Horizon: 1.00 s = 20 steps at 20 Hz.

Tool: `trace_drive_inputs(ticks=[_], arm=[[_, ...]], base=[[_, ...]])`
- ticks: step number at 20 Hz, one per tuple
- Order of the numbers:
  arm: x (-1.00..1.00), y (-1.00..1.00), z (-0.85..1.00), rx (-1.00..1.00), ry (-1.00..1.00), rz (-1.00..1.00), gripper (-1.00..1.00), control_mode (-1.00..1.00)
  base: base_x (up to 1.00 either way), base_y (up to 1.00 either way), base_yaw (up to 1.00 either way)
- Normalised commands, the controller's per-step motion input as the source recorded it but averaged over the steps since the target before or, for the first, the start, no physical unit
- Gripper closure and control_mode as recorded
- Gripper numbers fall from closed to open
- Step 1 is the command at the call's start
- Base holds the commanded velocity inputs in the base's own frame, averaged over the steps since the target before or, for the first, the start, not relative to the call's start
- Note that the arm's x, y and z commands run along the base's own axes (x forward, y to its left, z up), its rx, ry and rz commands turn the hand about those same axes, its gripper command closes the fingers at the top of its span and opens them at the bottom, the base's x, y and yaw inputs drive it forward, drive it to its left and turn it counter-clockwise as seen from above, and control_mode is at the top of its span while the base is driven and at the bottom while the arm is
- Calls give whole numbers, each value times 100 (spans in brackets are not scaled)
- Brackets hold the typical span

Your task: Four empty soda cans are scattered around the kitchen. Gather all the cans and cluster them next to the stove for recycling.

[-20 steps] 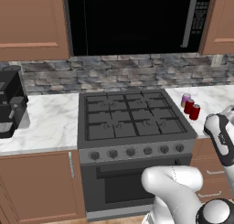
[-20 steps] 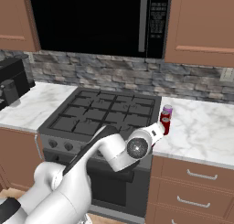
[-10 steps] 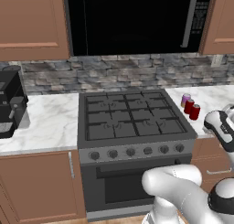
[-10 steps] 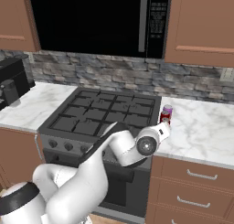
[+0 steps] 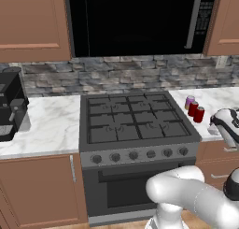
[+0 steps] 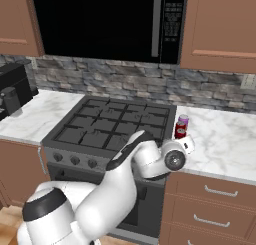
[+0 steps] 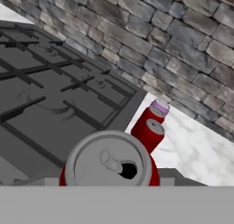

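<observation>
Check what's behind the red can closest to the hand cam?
Behind the nearest red can stand two more red cans, then the purple-pink can, its lower body covered by them. Beyond them, stone backsplash.

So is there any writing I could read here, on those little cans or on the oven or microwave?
None can be read.
Soda cans: plain red or purple sides, no lettering.
Microwave: pale marks on its control panel, too small to read.
Stove: front knobs carry no legible marks.
</observation>
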Motion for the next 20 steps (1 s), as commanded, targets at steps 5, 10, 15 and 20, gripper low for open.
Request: trace_drive_inputs(ticks=[5,10,15,20], arm=[[20,-4,-2,6,0,5,100,-100],[21,0,-18,4,0,5,100,-100],[13,0,-37,3,0,6,100,-100],[13,-1,-36,5,0,6,100,-100]], base=[[0,0,0],[0,0,0],[0,0,0],[0,0,0]])
